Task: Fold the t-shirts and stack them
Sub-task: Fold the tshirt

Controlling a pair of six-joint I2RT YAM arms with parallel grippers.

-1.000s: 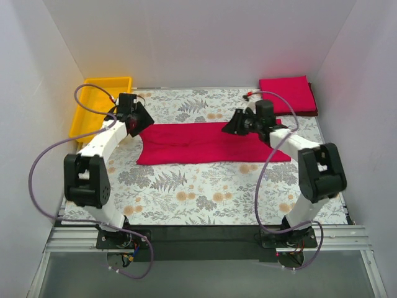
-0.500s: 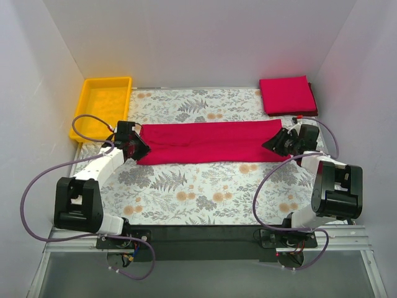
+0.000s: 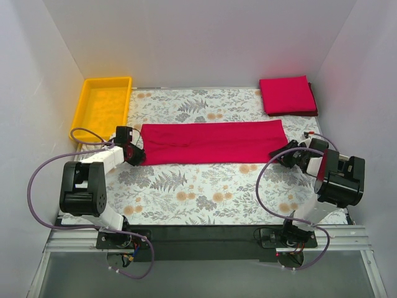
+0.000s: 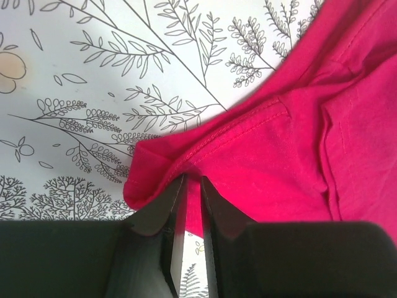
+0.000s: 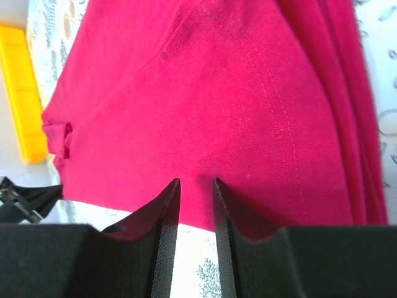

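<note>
- The t-shirt (image 3: 211, 141) lies folded into a long crimson band across the middle of the surface (image 3: 205, 192), with one arm at each end. A folded red stack (image 3: 287, 95) sits at the far right corner.
- The left fingers (image 4: 172, 208) stand nearly closed, with the band's hemmed corner in the slit between them. Whether they truly pinch it cannot be told.
- The right fingers (image 5: 162, 211) stand part-closed around the band's near edge at its other end, and a firm hold cannot be confirmed there either.
- If either end is caught by the top layer alone, lifting would likely peel the fold apart.
- Uneven pulls from the two arms could skew or bunch the band and spoil the next fold.
- The surface is printed with ferns and pale orange blooms. White walls enclose it, and a yellow tray (image 3: 105, 80) stands at the far left corner.
</note>
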